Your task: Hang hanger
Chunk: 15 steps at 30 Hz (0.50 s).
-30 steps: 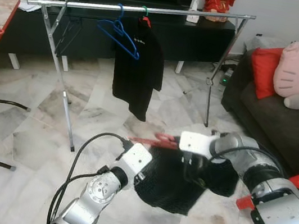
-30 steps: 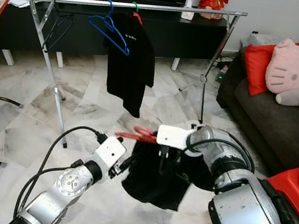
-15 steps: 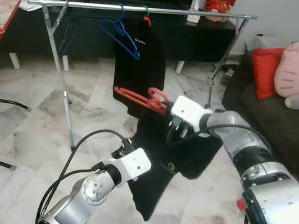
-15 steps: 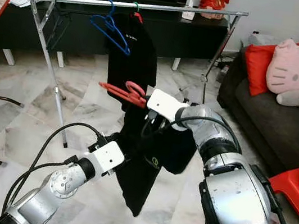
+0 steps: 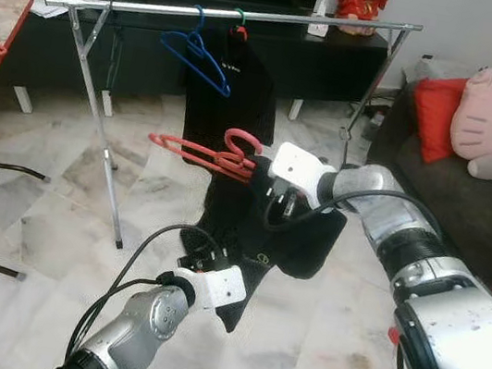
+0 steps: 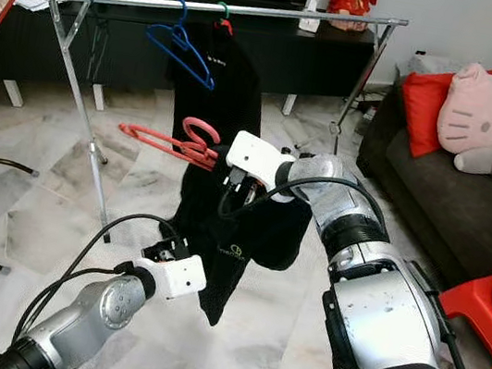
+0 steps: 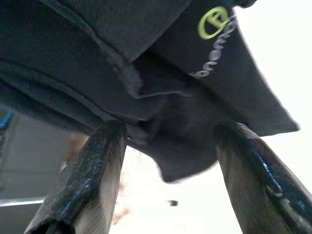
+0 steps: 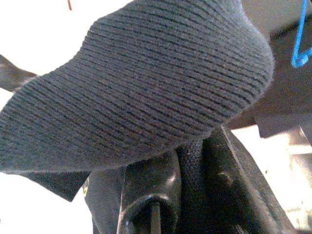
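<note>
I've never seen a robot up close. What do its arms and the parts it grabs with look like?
Both arms are chunky silver metal segments with rounded joints. Each ends in a white boxy wrist block. The left arm has loose black cables looping alongside it; the right arm has a black cable curling near its wrist. The left tool has two long, glossy black fingers; the right tool is black too.

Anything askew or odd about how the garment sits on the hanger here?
Yes. The red hanger lies nearly flat, sticking out sideways from the right gripper, and the black shirt hangs bunched below the gripper instead of spread over the hanger's shoulders. The left gripper sits at its side.
</note>
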Available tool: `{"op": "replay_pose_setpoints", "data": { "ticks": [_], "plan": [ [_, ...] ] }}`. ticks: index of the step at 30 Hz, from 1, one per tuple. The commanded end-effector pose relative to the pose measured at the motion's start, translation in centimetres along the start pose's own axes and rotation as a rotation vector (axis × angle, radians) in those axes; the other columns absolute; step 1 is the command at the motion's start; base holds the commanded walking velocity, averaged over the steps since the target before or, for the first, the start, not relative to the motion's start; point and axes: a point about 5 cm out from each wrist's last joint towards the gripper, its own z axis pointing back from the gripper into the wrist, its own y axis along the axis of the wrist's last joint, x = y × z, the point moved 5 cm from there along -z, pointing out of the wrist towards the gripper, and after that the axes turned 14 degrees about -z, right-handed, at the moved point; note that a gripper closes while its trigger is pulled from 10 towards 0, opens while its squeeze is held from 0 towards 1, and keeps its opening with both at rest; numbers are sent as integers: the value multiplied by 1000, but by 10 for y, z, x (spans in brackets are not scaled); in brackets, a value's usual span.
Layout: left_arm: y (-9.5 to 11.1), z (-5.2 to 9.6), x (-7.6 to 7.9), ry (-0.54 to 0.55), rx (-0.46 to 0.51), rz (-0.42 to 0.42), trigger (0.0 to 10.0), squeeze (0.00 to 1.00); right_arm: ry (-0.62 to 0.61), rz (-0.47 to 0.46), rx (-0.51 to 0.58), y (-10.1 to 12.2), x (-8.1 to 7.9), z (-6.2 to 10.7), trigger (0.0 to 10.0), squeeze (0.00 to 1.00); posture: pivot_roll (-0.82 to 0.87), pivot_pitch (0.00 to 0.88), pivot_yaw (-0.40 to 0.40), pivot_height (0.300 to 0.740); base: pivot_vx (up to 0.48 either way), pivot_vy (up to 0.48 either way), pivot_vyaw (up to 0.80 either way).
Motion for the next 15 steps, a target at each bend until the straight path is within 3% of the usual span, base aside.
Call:
{"op": "replay_pose_setpoints", "data": {
  "ticks": [1, 9, 15],
  "plan": [
    [3, -3, 1, 0, -3, -25, 10000, 0, -32, 48, 76, 28, 14, 13, 0, 0, 18, 0, -123, 716, 0, 0, 0],
    [14, -14, -7, 78, 0, -51, 10000, 0, 8, 105, 116, 45, 14, 20, 0, 0, 6, 0, -128, 716, 0, 0, 0],
    [22, -19, -13, 146, -7, -71, 10000, 0, 62, 154, 162, 60, 5, 22, 0, 0, 2, 0, -131, 716, 0, 0, 0]
  ]
}}
